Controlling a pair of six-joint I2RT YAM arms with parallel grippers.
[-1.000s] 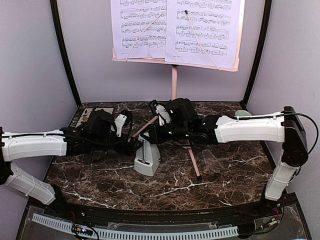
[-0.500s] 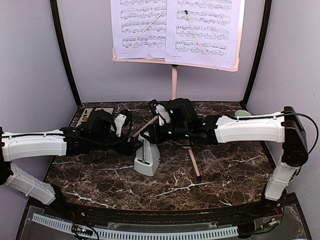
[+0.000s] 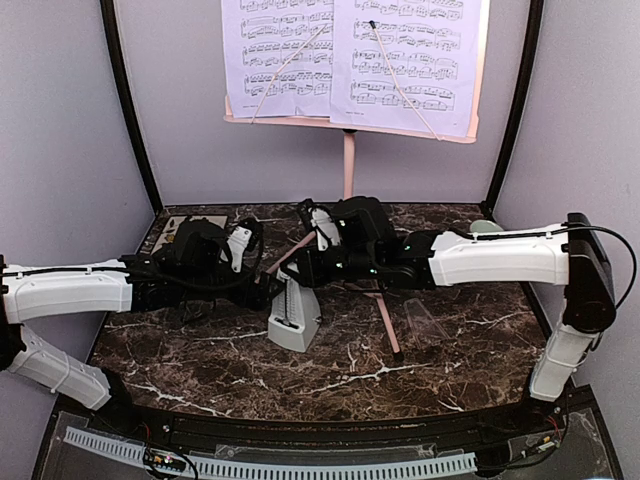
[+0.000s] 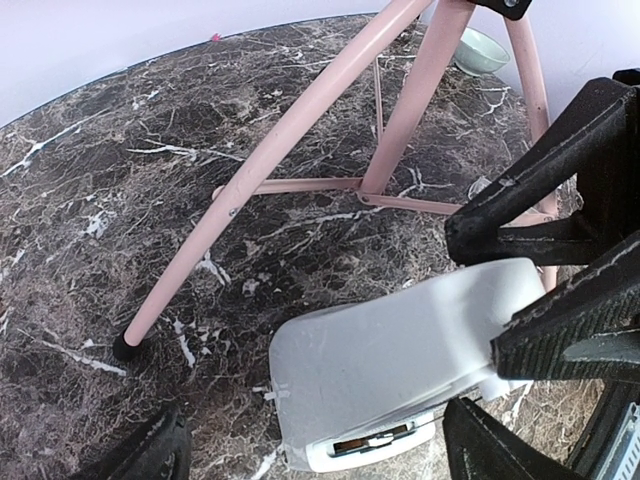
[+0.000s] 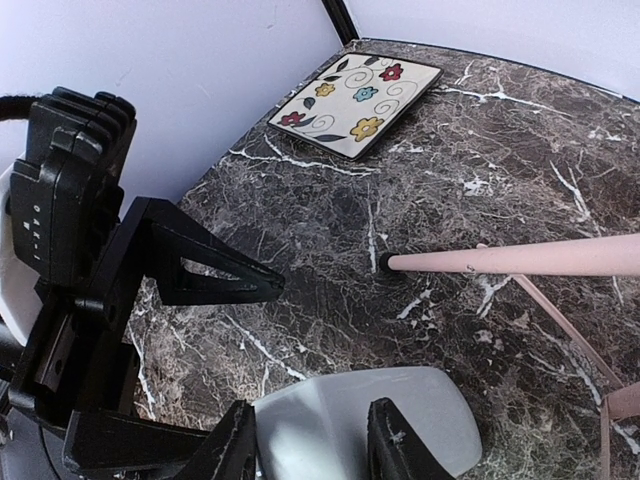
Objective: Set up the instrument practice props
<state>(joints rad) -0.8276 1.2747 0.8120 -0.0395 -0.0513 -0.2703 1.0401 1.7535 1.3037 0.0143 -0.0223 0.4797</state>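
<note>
1. Metronome position: the small light-grey pyramid metronome stands upright on the dark marble-patterned tabletop, between the two grippers and just in front of the stand's legs.
2. Right gripper: fingers are closing on the metronome's narrow top, one on either side.
3. Left gripper: fingers are spread wide at the metronome's upper part; contact cannot be told.
4. Pink music stand: upright at rear centre on thin tripod legs, carrying the white sheet-music pages.
5. Clear plastic cover: lies on the tabletop to the right, apart from the metronome.
6. Floral-patterned square tile: rear left corner. Small pale-green bowl: rear right.
</note>
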